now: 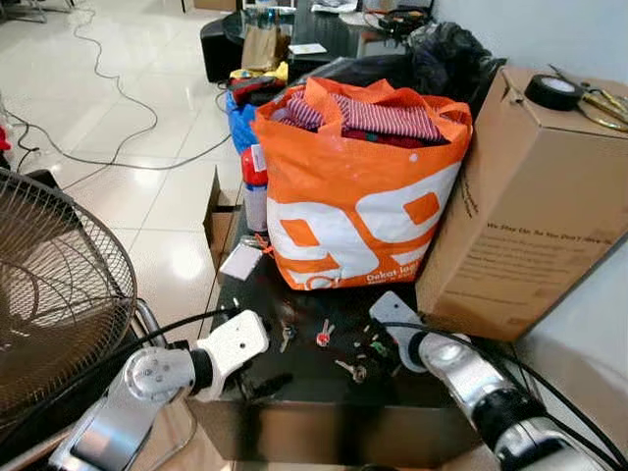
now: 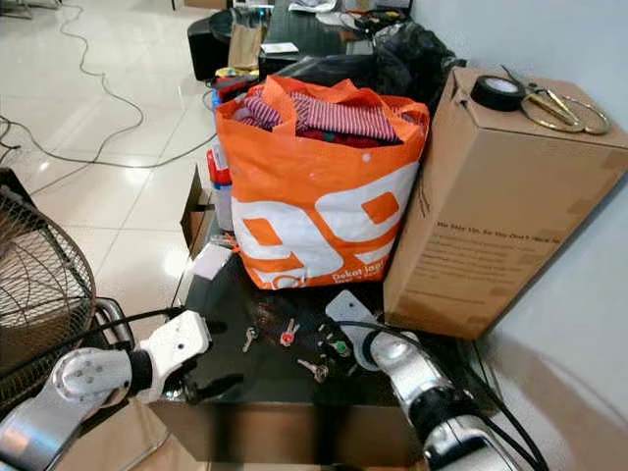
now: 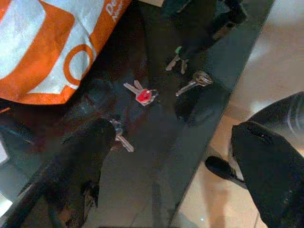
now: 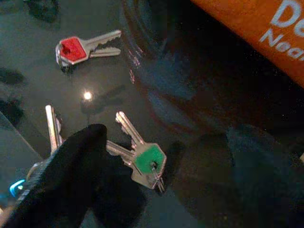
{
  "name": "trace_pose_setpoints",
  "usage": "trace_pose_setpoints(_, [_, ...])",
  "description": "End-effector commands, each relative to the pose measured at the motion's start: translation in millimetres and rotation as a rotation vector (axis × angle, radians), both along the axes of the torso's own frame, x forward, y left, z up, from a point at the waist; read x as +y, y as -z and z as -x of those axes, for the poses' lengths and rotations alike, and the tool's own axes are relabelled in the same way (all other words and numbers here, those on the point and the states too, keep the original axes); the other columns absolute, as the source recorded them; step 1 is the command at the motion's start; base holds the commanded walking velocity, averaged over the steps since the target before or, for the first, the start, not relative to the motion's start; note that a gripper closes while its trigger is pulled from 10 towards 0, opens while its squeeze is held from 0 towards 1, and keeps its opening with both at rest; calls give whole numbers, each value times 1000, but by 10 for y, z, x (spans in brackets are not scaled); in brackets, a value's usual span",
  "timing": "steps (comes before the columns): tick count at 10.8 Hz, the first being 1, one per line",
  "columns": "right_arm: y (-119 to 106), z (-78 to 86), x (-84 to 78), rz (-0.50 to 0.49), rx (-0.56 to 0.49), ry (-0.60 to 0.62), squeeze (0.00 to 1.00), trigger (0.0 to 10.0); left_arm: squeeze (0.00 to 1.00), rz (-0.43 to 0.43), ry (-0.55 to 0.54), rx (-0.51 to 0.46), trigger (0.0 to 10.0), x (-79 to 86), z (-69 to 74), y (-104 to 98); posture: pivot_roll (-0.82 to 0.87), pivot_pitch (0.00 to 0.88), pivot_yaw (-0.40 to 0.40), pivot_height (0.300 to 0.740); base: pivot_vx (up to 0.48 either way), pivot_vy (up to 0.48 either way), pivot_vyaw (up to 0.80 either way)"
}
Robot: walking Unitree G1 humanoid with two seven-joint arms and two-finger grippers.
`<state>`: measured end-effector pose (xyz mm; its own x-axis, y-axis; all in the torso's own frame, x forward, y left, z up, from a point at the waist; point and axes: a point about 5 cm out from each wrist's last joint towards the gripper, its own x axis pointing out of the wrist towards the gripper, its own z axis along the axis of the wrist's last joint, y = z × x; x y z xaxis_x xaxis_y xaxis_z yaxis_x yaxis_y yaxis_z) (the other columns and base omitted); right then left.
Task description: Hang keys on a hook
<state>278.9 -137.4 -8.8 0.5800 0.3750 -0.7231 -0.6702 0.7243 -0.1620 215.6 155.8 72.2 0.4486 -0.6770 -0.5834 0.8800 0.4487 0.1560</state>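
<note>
- Reaching low over the black glossy table [image 1: 294,392], the right gripper [image 4: 156,164] has its two black fingers spread apart, straddling the green-capped keys [image 4: 147,161], which lie flat between them on the table top without being pinched.
- Those green-capped keys have their blades fanning away from the green head, toward the red-capped keys [image 4: 83,47], and their long axis lies flat along the table.
- The red-capped keys lie a little farther out, blades pointing toward the orange bag [image 1: 358,186]; plain silver keys [image 4: 52,126] lie just beside the near finger [image 4: 71,171].
- The left gripper [image 3: 180,156] hangs at the table's front edge with fingers wide open; one finger [image 3: 85,156] lies over the table beside a small silver key [image 3: 121,137], the other past the edge over the floor.
- The orange bag stands behind the keys, stuffed with striped cloth, printed with large white shapes and white lettering that begins "Dekat"; the rest I cannot read.
- A cardboard box [image 1: 530,206] beside it carries small dark print, too fine to read, with a tape roll [image 1: 554,91] and scissors [image 1: 599,103] on top.
- A fan grille [image 1: 54,294] stands at the left.
</note>
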Motion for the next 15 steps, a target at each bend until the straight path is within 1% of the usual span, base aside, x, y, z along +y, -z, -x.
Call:
trace_pose_setpoints(1, [-17,-36,-48,17,-12,17,0,39,0,3,17,9,10000,-23,19,-17,-125,2,-42,740,0,0,0])
trace_pose_setpoints(4, [94,15,-70,60,26,25,0,0,0,-4,15,27,10000,-8,101,-53,-103,41,-60,740,0,0,0])
trace_pose_setpoints(7, [112,15,-121,70,39,37,0,0,0,-11,14,47,10000,4,182,-60,-102,48,-60,740,0,0,0])
trace_pose_setpoints(10, [106,2,-131,58,38,44,0,0,0,-6,16,52,10000,-28,183,-70,-104,47,-60,740,0,0,0])
trace_pose_setpoints(15, [115,12,-143,49,47,35,0,0,0,-9,14,61,10000,-29,182,-63,-106,44,-62,740,0,0,0])
